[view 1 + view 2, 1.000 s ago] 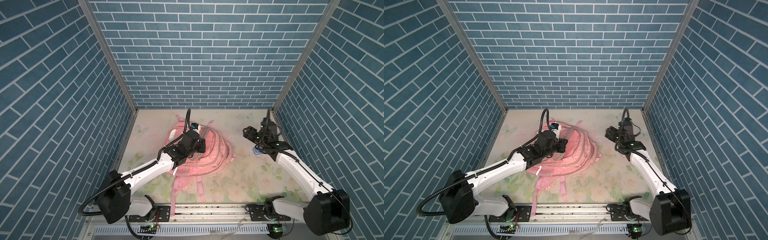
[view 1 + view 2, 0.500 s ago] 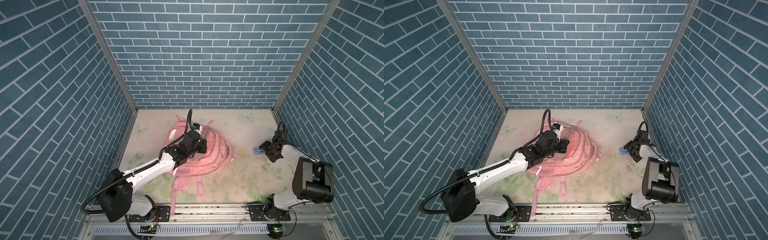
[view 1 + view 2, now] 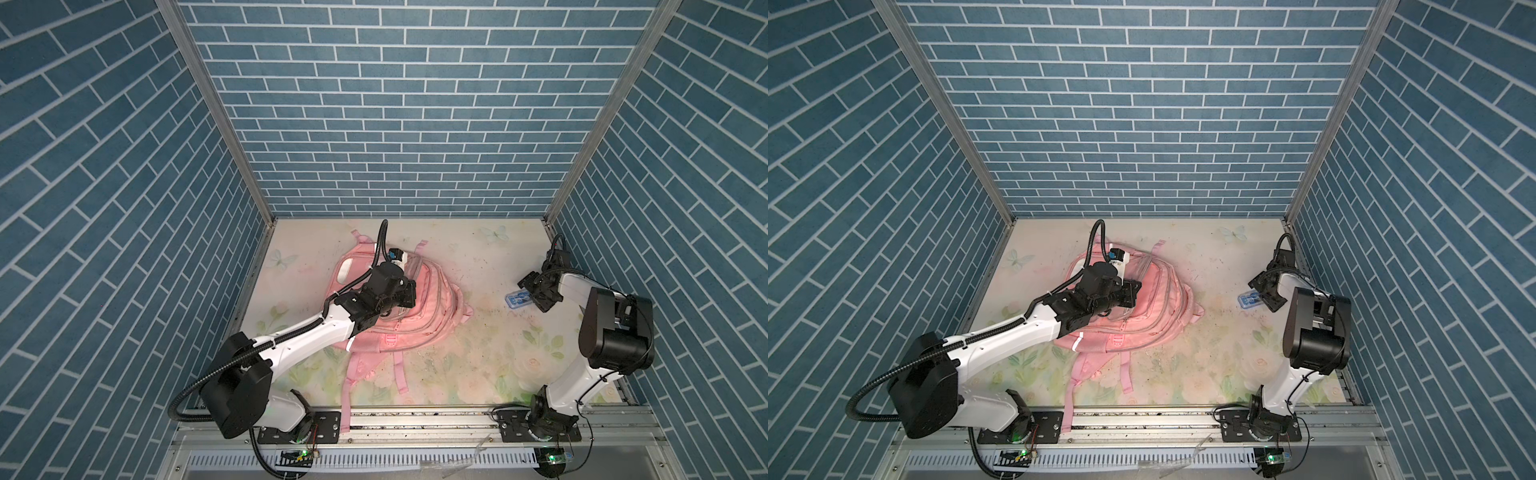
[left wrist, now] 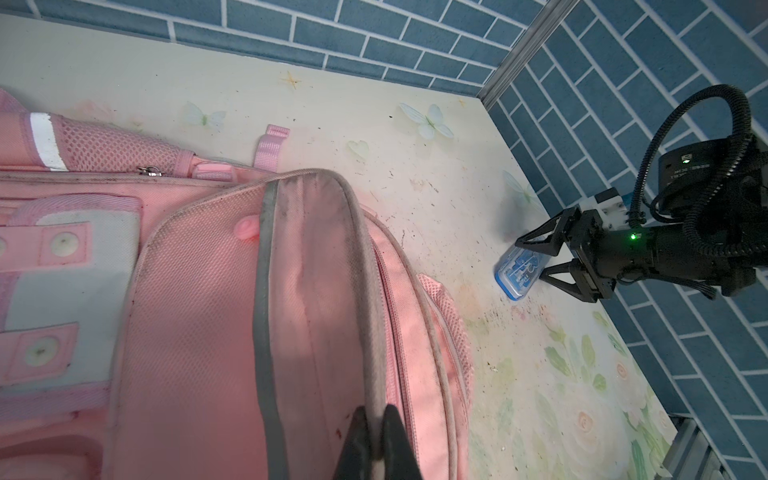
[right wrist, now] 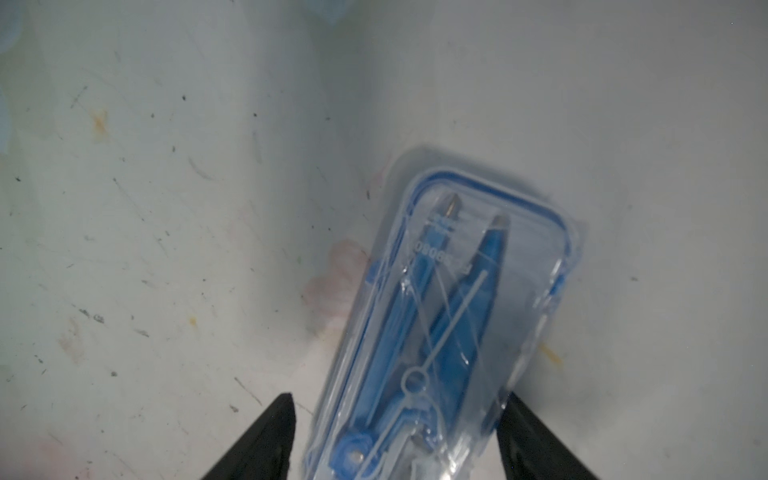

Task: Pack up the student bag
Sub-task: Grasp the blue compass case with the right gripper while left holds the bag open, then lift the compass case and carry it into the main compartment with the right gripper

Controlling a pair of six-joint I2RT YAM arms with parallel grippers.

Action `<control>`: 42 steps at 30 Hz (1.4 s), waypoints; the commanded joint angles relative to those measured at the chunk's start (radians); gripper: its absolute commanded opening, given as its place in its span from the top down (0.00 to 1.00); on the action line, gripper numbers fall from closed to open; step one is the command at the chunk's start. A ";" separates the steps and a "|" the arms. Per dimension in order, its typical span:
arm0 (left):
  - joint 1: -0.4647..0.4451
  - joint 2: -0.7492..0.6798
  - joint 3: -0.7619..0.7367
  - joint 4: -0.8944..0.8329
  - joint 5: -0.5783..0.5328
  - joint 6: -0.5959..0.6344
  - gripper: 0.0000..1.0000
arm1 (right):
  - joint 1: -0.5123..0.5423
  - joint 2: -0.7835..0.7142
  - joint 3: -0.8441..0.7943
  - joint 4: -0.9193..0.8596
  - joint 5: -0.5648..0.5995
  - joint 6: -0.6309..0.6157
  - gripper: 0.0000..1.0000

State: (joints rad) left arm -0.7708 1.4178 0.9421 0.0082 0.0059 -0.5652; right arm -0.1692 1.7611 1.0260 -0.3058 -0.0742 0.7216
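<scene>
Where the flowered table [image 3: 457, 365] is widest, the pink student bag [image 3: 428, 316] lies flat, left of the middle in both top views, with its straps [image 3: 399, 376] trailing toward the front edge. The left gripper [image 3: 409, 293] sits low on the bag's upper part. Near the right wall, the right gripper [image 3: 530, 297] reaches down at a small clear case [image 3: 515, 300] that lies well apart from the bag.

In the left wrist view, the left gripper [image 4: 376, 419] has its jaws pressed together on a raised, grey-edged fold of the bag [image 4: 199, 311]. Across the table, the right gripper [image 4: 536, 259] has its jaws spread around one end of the case [image 4: 517, 274].

In the right wrist view, the right gripper [image 5: 397, 401] straddles the case [image 5: 453, 307]. One fingertip is at its edge and the other stands slightly apart. A blue compass [image 5: 461, 291] lies inside.
</scene>
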 commanded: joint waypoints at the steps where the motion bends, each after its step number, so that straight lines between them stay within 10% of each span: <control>1: 0.005 0.012 -0.002 0.047 -0.014 0.011 1.00 | 0.003 0.066 0.033 -0.070 0.009 -0.104 0.28; 24: 0.004 -0.040 -0.032 0.036 -0.034 0.013 1.00 | 0.135 0.177 0.142 -0.211 0.235 -0.393 0.54; 42: 0.059 -0.098 -0.060 0.030 0.012 0.005 1.00 | 0.152 -0.384 -0.194 0.195 -0.400 -0.128 0.58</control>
State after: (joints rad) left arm -0.7349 1.3510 0.8932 0.0189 0.0235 -0.5602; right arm -0.0315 1.4574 0.8944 -0.2596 -0.2920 0.4702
